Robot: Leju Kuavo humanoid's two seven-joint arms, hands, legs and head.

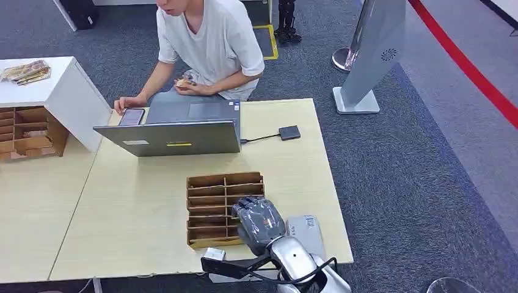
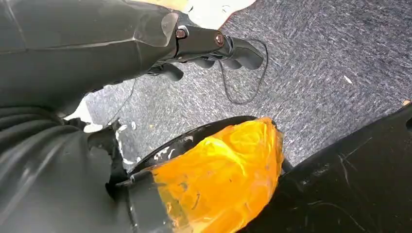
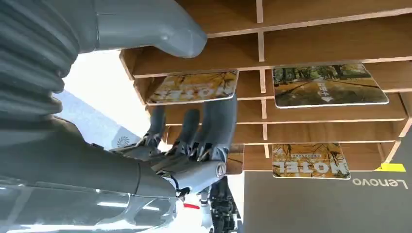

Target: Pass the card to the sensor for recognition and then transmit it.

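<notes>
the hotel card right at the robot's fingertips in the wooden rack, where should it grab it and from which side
Probably by the free edge of the autumn-print hotel card that juts past the divider of the brown wooden slotted rack. It stands upright in its slot, with much of its printed face exposed too. Come from the rack's open top, where the right hand is, with the fingers behind the card and the thumb in front.

We read "Lenovo" in pale letters, shown upside down in the right wrist view, on the dark grey laptop lid. We read "HOTEL", likewise inverted, on a card standing in the wooden rack; the same word shows, partly covered, on a second card. A third card bears small white characters, too small for us to read. A yellow sticker on the lid is illegible.
</notes>
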